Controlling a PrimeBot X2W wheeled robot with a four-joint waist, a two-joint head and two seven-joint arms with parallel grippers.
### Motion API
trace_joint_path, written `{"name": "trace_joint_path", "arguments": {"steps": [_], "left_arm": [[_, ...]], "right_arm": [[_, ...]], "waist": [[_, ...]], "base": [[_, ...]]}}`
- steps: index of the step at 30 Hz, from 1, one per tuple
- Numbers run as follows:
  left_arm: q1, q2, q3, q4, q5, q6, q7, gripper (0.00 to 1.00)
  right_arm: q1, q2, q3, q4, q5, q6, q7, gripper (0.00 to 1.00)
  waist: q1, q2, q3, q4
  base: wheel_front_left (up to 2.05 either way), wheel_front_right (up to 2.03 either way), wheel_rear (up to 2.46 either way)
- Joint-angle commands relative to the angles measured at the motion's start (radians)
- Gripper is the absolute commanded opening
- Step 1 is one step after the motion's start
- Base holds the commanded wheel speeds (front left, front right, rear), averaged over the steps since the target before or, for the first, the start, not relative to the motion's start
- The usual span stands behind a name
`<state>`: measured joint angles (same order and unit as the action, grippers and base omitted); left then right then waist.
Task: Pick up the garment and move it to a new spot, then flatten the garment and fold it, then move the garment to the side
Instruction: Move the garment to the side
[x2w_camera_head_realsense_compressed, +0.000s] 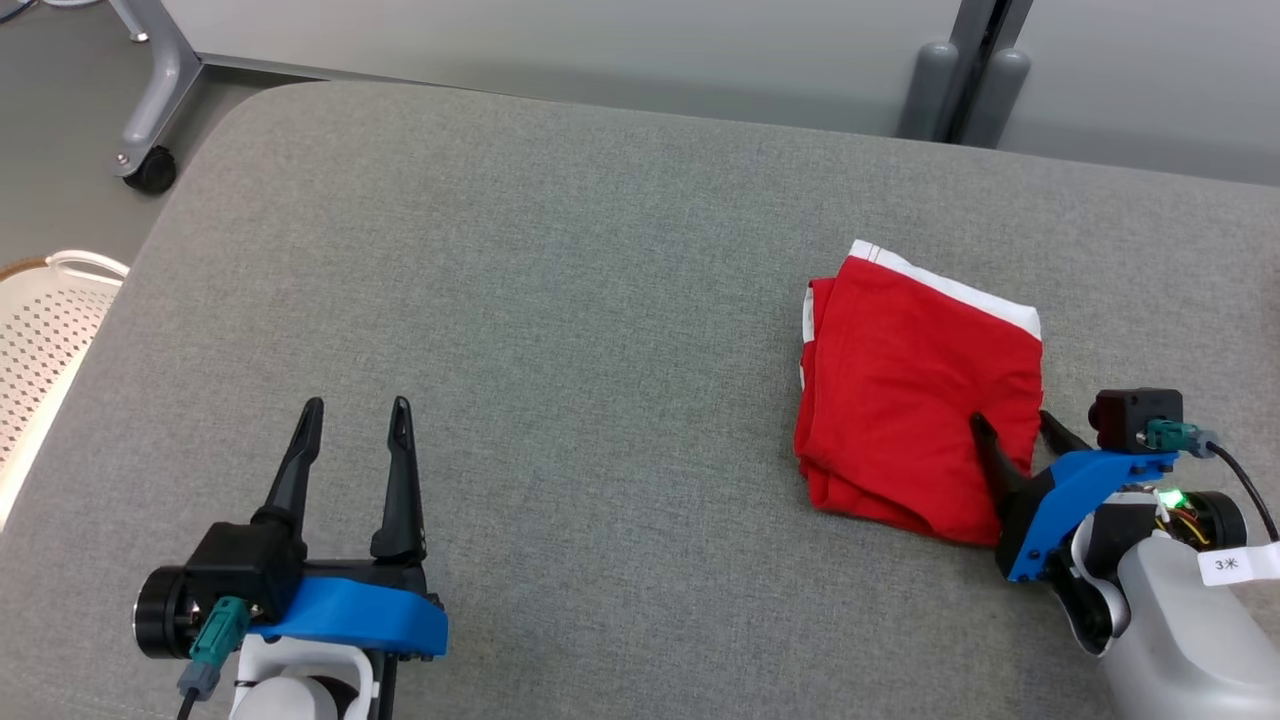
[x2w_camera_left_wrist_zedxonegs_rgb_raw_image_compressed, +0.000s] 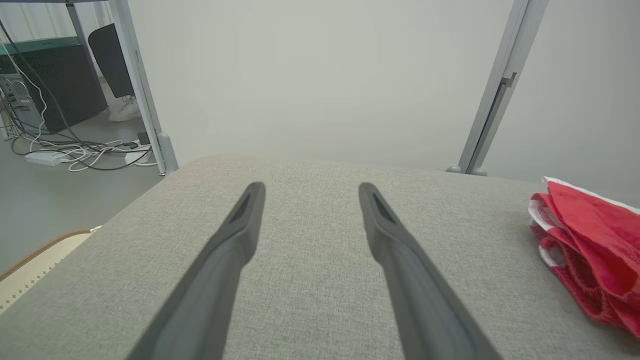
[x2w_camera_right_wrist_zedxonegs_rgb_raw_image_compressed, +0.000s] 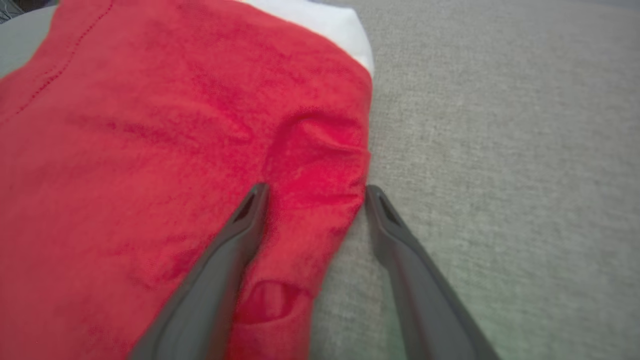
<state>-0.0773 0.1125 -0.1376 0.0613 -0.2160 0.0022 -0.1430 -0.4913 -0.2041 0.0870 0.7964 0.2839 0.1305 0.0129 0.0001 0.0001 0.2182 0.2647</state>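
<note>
- Grey padded top (x2w_camera_head_realsense_compressed: 560, 300), and the folded red garment (x2w_camera_head_realsense_compressed: 915, 385) lies on its right half.
- Right gripper (x2w_camera_head_realsense_compressed: 1012, 418), fingers parted, straddles the garment's near right edge: nothing pinched yet.
- Left gripper (x2w_camera_head_realsense_compressed: 357, 403), spread and empty, sits well apart leftward.

The head camera looks down on the grey cushion (x2w_camera_head_realsense_compressed: 600, 300); both low, forward-facing wrist cameras share the garment (x2w_camera_left_wrist_zedxonegs_rgb_raw_image_compressed: 590, 240).
</note>
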Motion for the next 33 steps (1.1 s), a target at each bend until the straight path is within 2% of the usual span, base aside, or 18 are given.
{"name": "trace_joint_path", "arguments": {"steps": [1, 3, 4, 5, 6, 15, 22, 23, 24, 25, 29, 33], "left_arm": [[-0.019, -0.004, -0.003, 0.005, -0.002, -0.002, -0.007, 1.0], [-0.025, -0.005, -0.008, 0.012, -0.004, -0.002, -0.01, 1.0], [-0.029, -0.006, -0.01, 0.015, -0.006, -0.002, -0.012, 1.0], [-0.032, -0.008, -0.012, 0.016, -0.009, -0.004, -0.014, 1.0], [-0.033, -0.008, -0.012, 0.019, -0.011, -0.003, -0.017, 1.0], [-0.032, -0.008, -0.015, 0.042, -0.021, 0.003, -0.036, 1.0], [-0.046, 0.003, -0.017, 0.044, -0.021, 0.005, -0.042, 1.0], [-0.055, 0.007, -0.017, 0.039, -0.018, 0.007, -0.04, 1.0], [-0.055, 0.007, -0.017, 0.039, -0.018, 0.007, -0.04, 1.0], [-0.063, 0.012, -0.018, 0.035, -0.014, 0.008, -0.037, 1.0], [-0.087, 0.023, -0.02, 0.023, -0.007, 0.009, -0.029, 1.0], [-0.105, 0.03, -0.023, 0.015, -0.002, 0.011, -0.025, 1.0]], "right_arm": [[-0.021, 0.005, 0.009, 0.025, 0.012, 0.001, -0.003, 1.0], [-0.024, 0.012, 0.026, 0.051, 0.027, 0.001, -0.003, 1.0], [-0.027, 0.018, 0.033, 0.059, 0.041, 0.001, -0.002, 0.58], [-0.03, 0.026, 0.043, 0.063, 0.054, 0.001, -0.005, 0.21], [-0.033, 0.027, 0.05, 0.065, 0.067, 0.001, -0.01, 0.0], [-0.038, -0.031, 0.113, 0.068, 0.108, -0.001, -0.072, 0.0], [0.024, -0.09, 0.171, -0.001, 0.146, 0.0, -0.1, 0.0], [0.042, -0.11, 0.18, -0.026, 0.158, 0.0, -0.098, 0.0], [0.042, -0.11, 0.18, -0.026, 0.158, 0.0, -0.098, 0.0], [0.055, -0.129, 0.183, -0.053, 0.166, 0.0, -0.097, 0.0], [0.069, -0.161, 0.177, -0.099, 0.179, 0.0, -0.09, 0.0], [0.069, -0.187, 0.168, -0.126, 0.182, 0.0, -0.088, 0.0]], "waist": [[-0.0001, -0.0001, 0.004, 0.001], [-0.0001, -0.0001, 0.008, 0.001], [-0.0001, -0.0001, 0.009, 0.0], [-0.0001, -0.0001, 0.01, -0.001], [-0.0001, -0.0001, 0.01, -0.003], [-0.0001, -0.0001, 0.003, -0.063], [-0.0001, -0.0001, 0.007, -0.175], [-0.0001, -0.0001, 0.013, -0.211], [-0.0001, -0.0001, 0.013, -0.211], [-0.0001, -0.0001, 0.022, -0.247], [-0.0001, -0.0001, 0.045, -0.312], [-0.0001, -0.0001, 0.065, -0.351]], "base": [[0.0, 0.0, 0.0], [0.0, 0.0, 0.0], [0.0, 0.0, 0.0], [0.0, 0.0, 0.0], [0.0, 0.0, 0.0], [0.0, 0.0, 0.0], [0.0, 0.0, 0.0], [0.0, 0.0, 0.0], [0.0, 0.0, 0.0], [0.0, 0.0, 0.0], [0.0, 0.0, 0.0], [0.0, 0.0, 0.0]]}}
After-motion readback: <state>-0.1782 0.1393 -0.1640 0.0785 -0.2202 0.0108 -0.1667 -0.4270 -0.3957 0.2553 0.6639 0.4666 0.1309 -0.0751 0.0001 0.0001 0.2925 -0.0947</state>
